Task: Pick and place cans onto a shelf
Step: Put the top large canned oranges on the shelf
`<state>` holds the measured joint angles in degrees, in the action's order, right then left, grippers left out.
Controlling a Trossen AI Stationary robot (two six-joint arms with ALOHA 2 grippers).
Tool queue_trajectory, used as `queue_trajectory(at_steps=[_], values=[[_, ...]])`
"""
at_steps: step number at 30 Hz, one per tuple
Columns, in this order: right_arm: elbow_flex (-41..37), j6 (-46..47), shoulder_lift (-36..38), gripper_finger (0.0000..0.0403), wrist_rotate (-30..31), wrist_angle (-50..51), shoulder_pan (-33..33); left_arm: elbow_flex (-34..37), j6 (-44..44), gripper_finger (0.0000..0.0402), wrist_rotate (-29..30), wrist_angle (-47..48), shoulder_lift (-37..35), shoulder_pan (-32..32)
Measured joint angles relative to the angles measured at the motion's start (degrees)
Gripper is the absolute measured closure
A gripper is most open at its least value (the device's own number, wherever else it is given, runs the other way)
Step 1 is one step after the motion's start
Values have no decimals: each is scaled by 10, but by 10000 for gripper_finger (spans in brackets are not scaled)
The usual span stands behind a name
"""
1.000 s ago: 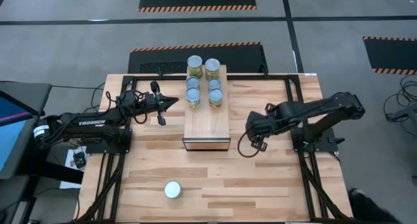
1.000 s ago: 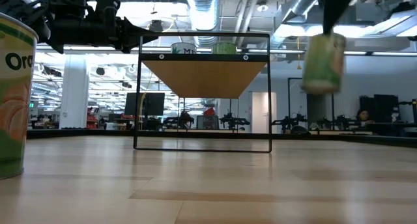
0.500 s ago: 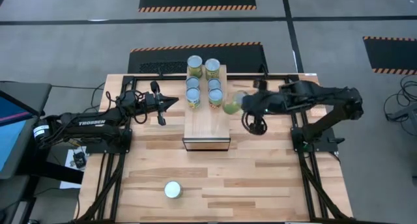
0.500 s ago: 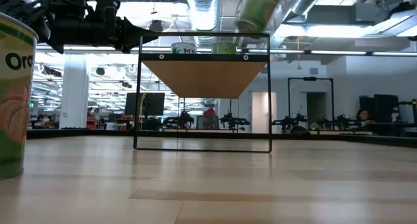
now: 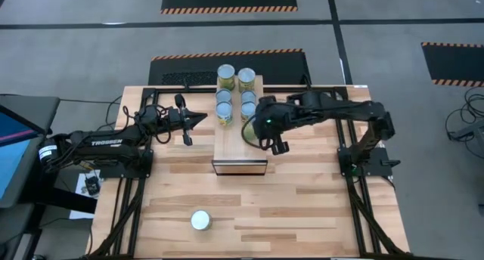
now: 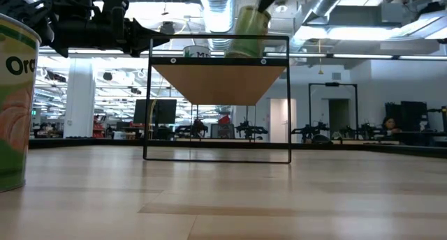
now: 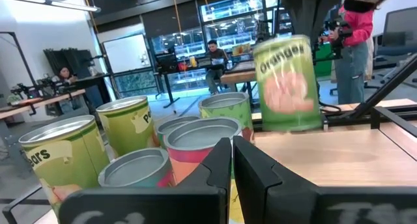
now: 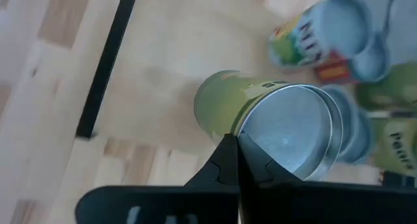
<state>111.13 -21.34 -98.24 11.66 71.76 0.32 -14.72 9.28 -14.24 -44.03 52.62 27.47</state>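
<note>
The shelf [image 5: 240,143] is a light-wood platform in the middle of the table. Several cans [image 5: 237,94] stand upright on its far end; they also show in the left wrist view [image 7: 130,129]. My right gripper [image 5: 259,128] is shut on one yellow-green can [image 5: 248,130] over the shelf's middle, just near of the standing cans. That can shows tilted in the low view [image 6: 246,32]. Another can [image 5: 200,219] stands on the table near its front edge. My left gripper [image 5: 198,119] is shut and empty, left of the shelf. My right gripper pinches the can's top rim [image 8: 242,134] between its two fingers, beside the silver lid [image 8: 290,129]. The fingers come slanting down from the table's right side. The can hangs tilted below them [image 6: 246,32], its bottom close over the shelf top; whether it touches, I cannot tell.
The shelf's near half [image 5: 240,150] is bare wood. The shelf stands on a black frame [image 6: 216,100] with an opening at its near end [image 5: 240,168]. The lone can looms at the left of the low view [image 6: 14,100]. Plank tabletop lies on both sides of the shelf.
My right gripper has carried the can up from low over the table's right side and toward the left, over the shelf's middle. The can has gone from hanging nearly upright to tilted. The left arm has kept still.
</note>
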Motion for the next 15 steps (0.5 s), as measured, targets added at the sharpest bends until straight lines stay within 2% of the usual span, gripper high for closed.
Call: queue_trajectory(at_steps=[6,15], values=[[29,5,-31,396,-23,48,4,0,0,395,0,0,0,0],[31,-10,-52,393,-43,51,4,0,0,395,0,0,0,0]])
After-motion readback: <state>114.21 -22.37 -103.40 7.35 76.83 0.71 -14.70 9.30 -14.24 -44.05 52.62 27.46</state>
